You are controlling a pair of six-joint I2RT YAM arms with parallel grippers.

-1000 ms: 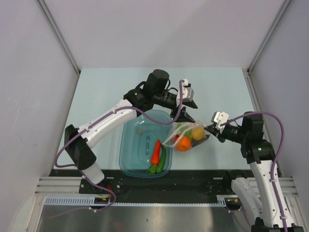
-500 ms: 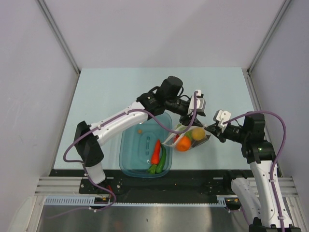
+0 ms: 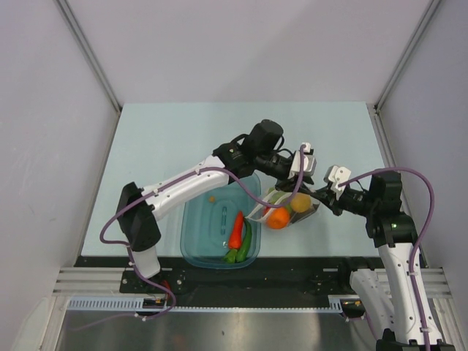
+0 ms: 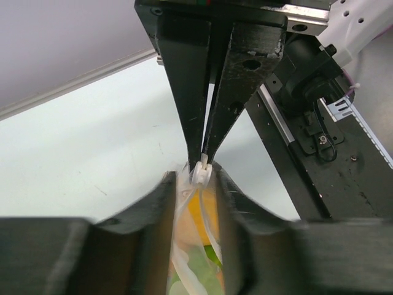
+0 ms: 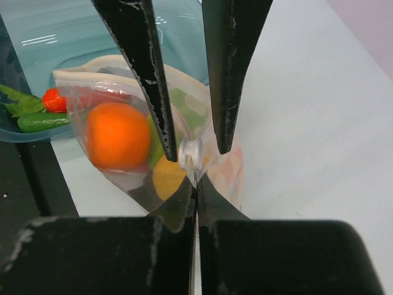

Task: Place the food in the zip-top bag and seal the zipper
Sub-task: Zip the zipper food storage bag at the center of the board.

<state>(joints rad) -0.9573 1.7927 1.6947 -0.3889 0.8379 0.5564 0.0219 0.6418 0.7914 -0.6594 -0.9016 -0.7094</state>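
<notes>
Top overhead, far; wrists close, opposed, sharing zip-top bag

My left fingers are a dark blur either side of the zip-top bag, whose lower part runs off the frame. My right fingers blur over the bag's near corner, where I cannot name a dark piece.

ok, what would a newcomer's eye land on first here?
The clear bag, held between the two arms just right of the blue tub, with an orange bright inside it. The right gripper pinches the bag's edge shut, and the left gripper straddles the white tab there, jaws apart. A red pepper and a green pepper lie in the tub.
</notes>
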